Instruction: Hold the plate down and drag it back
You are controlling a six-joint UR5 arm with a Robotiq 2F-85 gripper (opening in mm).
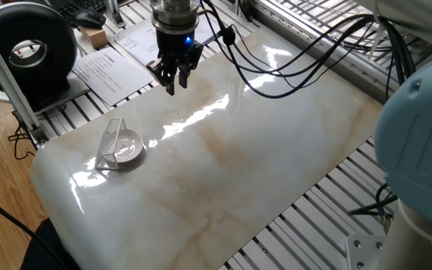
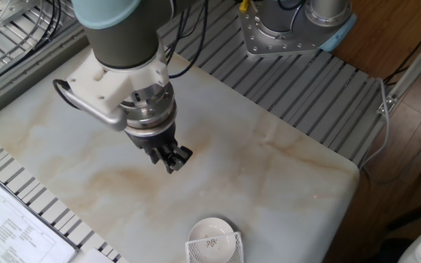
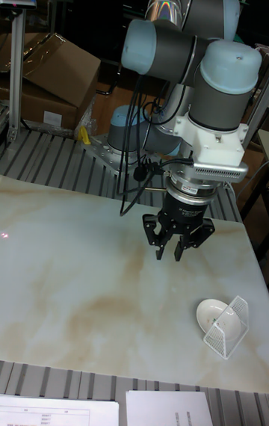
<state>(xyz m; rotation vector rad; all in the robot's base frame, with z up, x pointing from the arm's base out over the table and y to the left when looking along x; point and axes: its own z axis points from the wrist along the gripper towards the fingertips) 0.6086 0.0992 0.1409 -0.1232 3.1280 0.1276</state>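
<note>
Gleaming white plate point(image 1: 126, 145), seemingly shallow

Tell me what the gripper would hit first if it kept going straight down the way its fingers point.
Most likely bare marble tabletop. The gripper points down over open surface, and the plate with its wire rack sits well off to the side. Exact height above the table is unclear.

We're looking at a glossy cream marble-patterned tabletop point(image 1: 231, 150) with tan veins, bright glare streaking across its middle in one fixed view. Just 2 things sit on it, both at the left of that frame, near the edge: a small round white shallow plate point(image 1: 128, 147) and a small silver wire rack stand point(image 1: 109, 145), tilted and touching the plate's left side. In the tall fixed view they sit lower right.
</note>
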